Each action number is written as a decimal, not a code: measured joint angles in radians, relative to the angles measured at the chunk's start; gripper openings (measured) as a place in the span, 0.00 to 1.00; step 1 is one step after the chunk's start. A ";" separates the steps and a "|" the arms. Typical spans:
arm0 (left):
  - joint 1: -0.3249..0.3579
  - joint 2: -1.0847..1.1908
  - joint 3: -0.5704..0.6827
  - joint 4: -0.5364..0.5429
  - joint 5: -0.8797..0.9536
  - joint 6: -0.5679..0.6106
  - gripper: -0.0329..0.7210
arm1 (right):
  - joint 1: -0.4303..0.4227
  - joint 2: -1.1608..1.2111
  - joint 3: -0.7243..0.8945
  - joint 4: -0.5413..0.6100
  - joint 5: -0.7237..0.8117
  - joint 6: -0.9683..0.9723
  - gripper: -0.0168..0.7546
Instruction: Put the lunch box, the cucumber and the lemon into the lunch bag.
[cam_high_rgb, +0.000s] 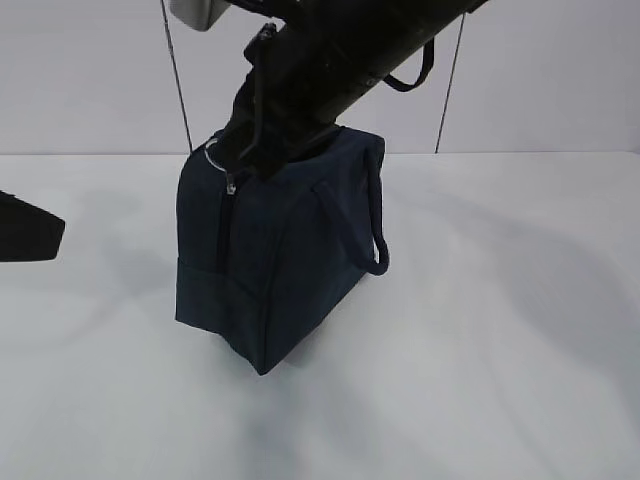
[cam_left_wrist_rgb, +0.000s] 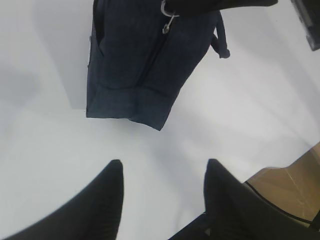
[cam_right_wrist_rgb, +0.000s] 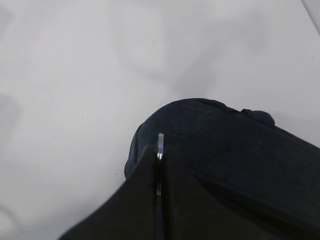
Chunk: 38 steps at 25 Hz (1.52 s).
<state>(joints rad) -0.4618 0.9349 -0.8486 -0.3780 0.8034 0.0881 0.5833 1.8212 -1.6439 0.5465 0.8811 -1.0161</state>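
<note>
The dark navy lunch bag (cam_high_rgb: 270, 260) stands upright on the white table, its zipper running up the near face. My right gripper (cam_high_rgb: 238, 160) reaches down from above onto the bag's top and is shut on the metal ring pull (cam_high_rgb: 213, 157). In the right wrist view the ring pull (cam_right_wrist_rgb: 160, 141) sticks out edge-on between the closed fingers of the gripper (cam_right_wrist_rgb: 160, 149), over the bag (cam_right_wrist_rgb: 225, 145). My left gripper (cam_left_wrist_rgb: 162, 167) is open and empty above bare table, short of the bag (cam_left_wrist_rgb: 135, 65). It shows at the left edge of the exterior view (cam_high_rgb: 25, 232). The lunch box, cucumber and lemon are out of view.
A strap handle (cam_high_rgb: 378, 215) hangs down the bag's right side. Two thin poles (cam_high_rgb: 178, 80) stand against the back wall. A wooden surface (cam_left_wrist_rgb: 295, 185) shows beyond the table's edge in the left wrist view.
</note>
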 joint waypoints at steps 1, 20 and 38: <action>0.000 0.007 0.000 0.000 -0.008 0.000 0.55 | 0.000 -0.004 0.000 0.002 0.000 0.000 0.03; 0.000 0.193 0.065 -0.238 -0.330 0.455 0.55 | -0.008 -0.014 0.000 0.003 0.023 0.041 0.03; 0.296 0.242 0.077 -0.715 -0.074 0.956 0.55 | -0.010 -0.017 0.000 0.003 0.020 0.043 0.03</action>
<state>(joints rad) -0.1654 1.1769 -0.7716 -1.0931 0.7289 1.0440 0.5734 1.8047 -1.6443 0.5492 0.9007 -0.9732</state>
